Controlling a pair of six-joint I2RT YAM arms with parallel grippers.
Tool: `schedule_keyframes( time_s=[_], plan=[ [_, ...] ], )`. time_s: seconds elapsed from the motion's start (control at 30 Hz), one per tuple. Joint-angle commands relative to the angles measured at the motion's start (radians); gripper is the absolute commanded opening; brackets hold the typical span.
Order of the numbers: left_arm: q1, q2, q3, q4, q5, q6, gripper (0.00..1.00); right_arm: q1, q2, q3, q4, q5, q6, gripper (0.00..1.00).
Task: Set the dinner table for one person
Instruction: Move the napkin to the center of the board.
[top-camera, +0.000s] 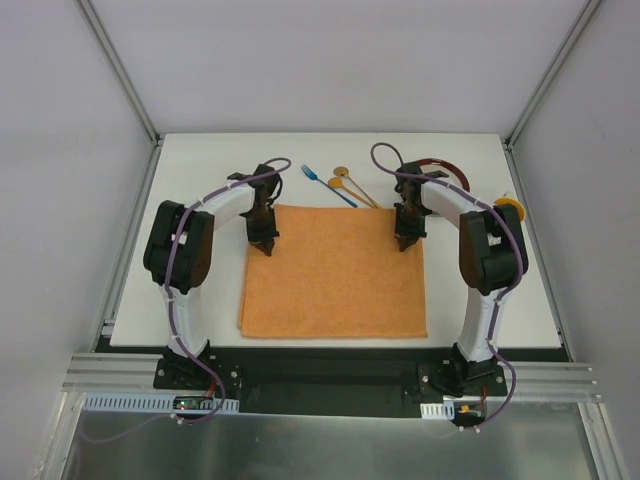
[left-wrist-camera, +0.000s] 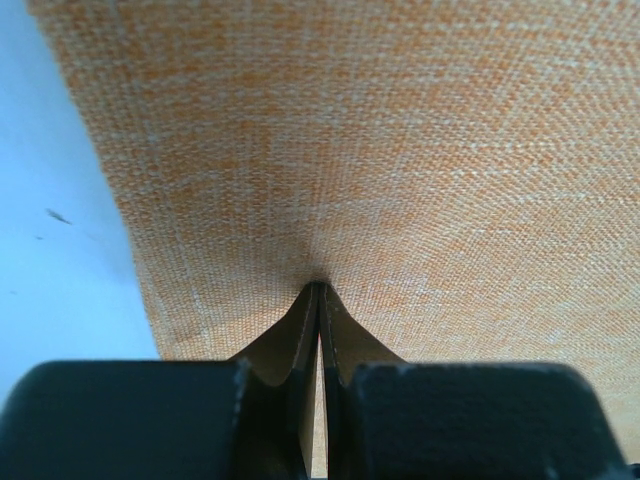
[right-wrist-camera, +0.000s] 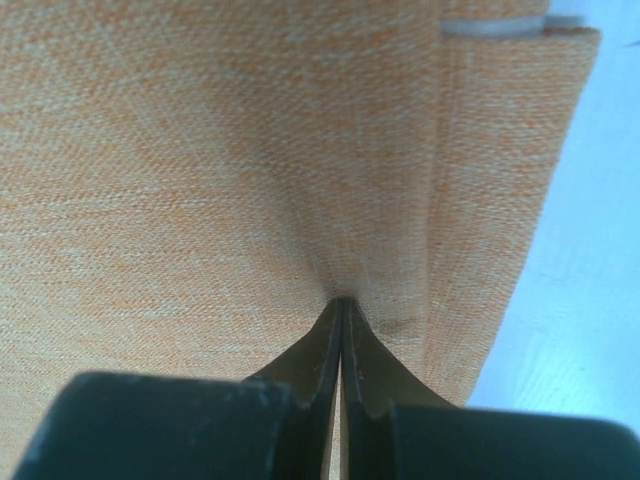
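The orange cloth placemat (top-camera: 335, 275) lies flat in the middle of the white dinner table (top-camera: 200, 170). My left gripper (top-camera: 264, 244) is shut with its tips down on the placemat near its far left corner. In the left wrist view the tips (left-wrist-camera: 320, 288) meet at a small pucker in the cloth (left-wrist-camera: 400, 150). My right gripper (top-camera: 407, 241) is shut the same way near the far right corner. Its tips (right-wrist-camera: 342, 300) pinch a crease in the cloth (right-wrist-camera: 200, 150) beside the hemmed right edge.
A blue fork (top-camera: 328, 185) and two wooden utensils (top-camera: 358, 188) lie on the table just beyond the placemat. A dark red dish (top-camera: 445, 166) sits behind the right arm and a yellow object (top-camera: 508, 208) is at the right. Bare table shows beside the cloth (left-wrist-camera: 60, 250) (right-wrist-camera: 590, 250).
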Motion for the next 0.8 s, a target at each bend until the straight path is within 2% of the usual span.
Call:
schedule_keyframes(
  time_s=[0.0,0.3,0.77],
  plan=[
    [-0.048,0.027,0.029,-0.008,0.045,-0.018,0.00,-0.033,-0.057,-0.006,-0.048,0.073,0.009,0.01],
    [-0.066,0.039,0.038,-0.018,0.008,-0.036,0.00,-0.047,-0.053,-0.004,-0.042,0.039,0.006,0.01],
    [-0.028,0.084,0.064,-0.070,-0.007,-0.071,0.00,-0.040,-0.051,-0.054,-0.008,-0.035,0.017,0.01]
  ],
)
